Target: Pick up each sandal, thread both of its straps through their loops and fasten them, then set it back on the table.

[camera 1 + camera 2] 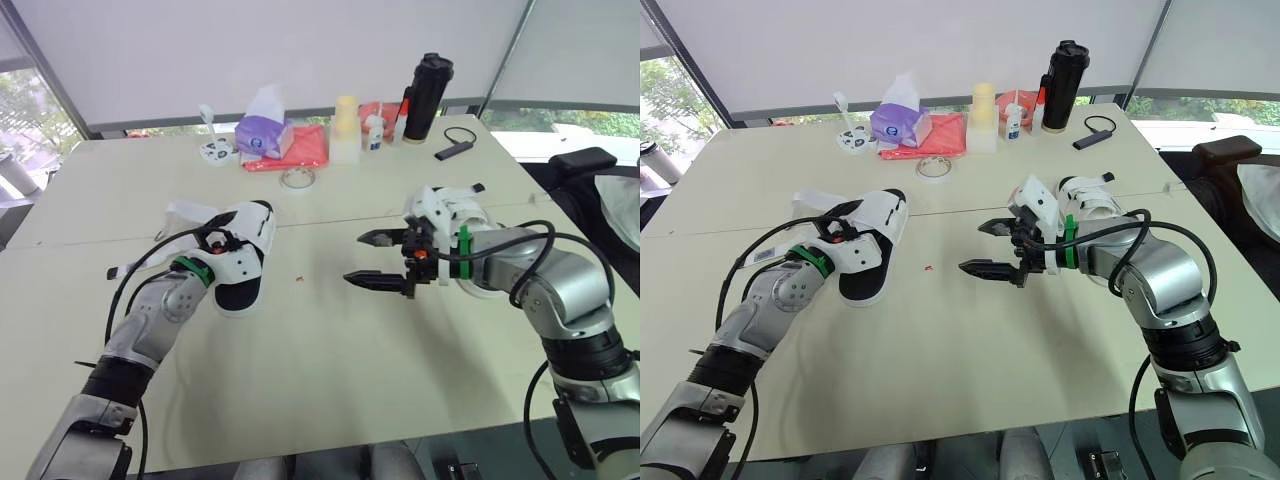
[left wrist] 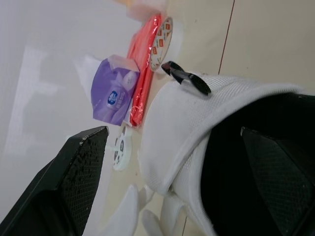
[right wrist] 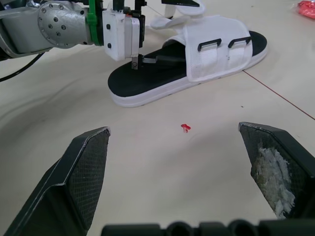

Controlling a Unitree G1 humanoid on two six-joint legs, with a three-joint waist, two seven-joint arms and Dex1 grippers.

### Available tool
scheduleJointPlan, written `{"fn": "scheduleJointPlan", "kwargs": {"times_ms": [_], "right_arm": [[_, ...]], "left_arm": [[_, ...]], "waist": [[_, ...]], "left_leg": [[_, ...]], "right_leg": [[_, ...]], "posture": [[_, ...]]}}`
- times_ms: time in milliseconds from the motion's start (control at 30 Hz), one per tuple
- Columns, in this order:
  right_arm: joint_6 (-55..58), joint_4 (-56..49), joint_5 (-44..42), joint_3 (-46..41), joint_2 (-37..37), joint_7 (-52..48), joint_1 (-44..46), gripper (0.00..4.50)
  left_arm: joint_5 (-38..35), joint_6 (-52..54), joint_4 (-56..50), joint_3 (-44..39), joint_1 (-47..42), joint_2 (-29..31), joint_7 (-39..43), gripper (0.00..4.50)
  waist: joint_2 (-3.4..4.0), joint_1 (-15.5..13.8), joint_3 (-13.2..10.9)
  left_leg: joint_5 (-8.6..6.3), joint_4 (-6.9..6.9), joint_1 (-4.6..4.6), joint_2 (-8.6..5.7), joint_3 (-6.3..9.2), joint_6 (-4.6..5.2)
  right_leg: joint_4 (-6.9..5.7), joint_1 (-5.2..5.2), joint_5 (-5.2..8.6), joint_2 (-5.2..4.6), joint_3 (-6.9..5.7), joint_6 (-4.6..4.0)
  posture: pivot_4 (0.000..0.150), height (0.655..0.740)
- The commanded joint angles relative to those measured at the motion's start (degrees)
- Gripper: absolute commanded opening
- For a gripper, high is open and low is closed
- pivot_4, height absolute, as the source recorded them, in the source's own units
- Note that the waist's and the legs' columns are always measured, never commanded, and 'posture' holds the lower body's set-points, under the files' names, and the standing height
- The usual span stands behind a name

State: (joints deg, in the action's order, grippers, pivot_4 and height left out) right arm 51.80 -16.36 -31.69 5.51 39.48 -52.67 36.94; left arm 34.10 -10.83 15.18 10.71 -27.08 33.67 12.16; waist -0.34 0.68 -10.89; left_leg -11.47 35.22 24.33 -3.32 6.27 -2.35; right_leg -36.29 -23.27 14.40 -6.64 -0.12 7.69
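Bare cream tabletop [image 1: 320, 390] fills the lower middle of the head views, between my arms. Along its far edge, upper middle, stand a purple tissue pack [image 1: 263, 135], a red plastic packet [image 1: 305, 148] and a tall black bottle [image 1: 427, 97], all well apart from me. The white-strapped, black-soled sandal [image 1: 875, 250] lies left of centre, footbed up, its long axis running up and slightly right. My left gripper [image 1: 222, 243] is spread astride its strap. My right gripper [image 1: 978, 248] hangs released and empty at centre, with a second white sandal [image 1: 1085, 200] just behind.
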Motion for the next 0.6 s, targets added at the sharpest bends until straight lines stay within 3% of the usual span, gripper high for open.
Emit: {"fn": "scheduleJointPlan", "kwargs": {"times_ms": [33,367,467,600], "right_arm": [[-1.2,-1.12,-0.02,-1.02,0.19,0.25,0.88,4.5],[-1.48,-0.91,0.34,-1.1,0.24,1.28,1.13,4.5],[-1.62,-0.81,0.43,-1.15,0.24,1.6,1.14,4.5],[-1.7,-0.86,0.44,-1.25,0.26,2.0,0.98,4.5]], "left_arm": [[1.34,-0.91,2.34,1.03,-2.11,-0.19,-2.58,4.48],[3.9,-3.36,20.97,5.42,-12.54,-3.59,-10.97,4.48],[3.8,-4.41,24.32,5.99,-13.94,-3.79,-11.99,3.6],[3.35,-5.53,25.9,6.71,-14.15,-3.4,-12.59,1.58]], "waist": [[-0.01,0.0,0.01],[-0.04,-0.02,0.02],[-0.04,0.1,0.02],[-0.01,0.03,0.04]], "left_leg": [[0.0,0.03,0.0,0.0,0.0,0.0],[0.01,0.16,0.0,-0.05,0.05,0.0],[0.01,0.16,-0.01,-0.05,0.05,-0.01],[0.01,0.16,-0.03,-0.05,0.05,-0.01]], "right_leg": [[-0.03,0.0,0.0,0.0,0.0,0.0],[-0.11,0.06,-0.04,0.0,-0.02,0.08],[-0.15,0.06,-0.04,0.0,-0.02,0.08],[-0.21,0.04,-0.04,0.0,-0.02,0.08]], "posture": [[0.15,0.74],[0.15,0.74],[0.15,0.74],[0.15,0.74]]}}
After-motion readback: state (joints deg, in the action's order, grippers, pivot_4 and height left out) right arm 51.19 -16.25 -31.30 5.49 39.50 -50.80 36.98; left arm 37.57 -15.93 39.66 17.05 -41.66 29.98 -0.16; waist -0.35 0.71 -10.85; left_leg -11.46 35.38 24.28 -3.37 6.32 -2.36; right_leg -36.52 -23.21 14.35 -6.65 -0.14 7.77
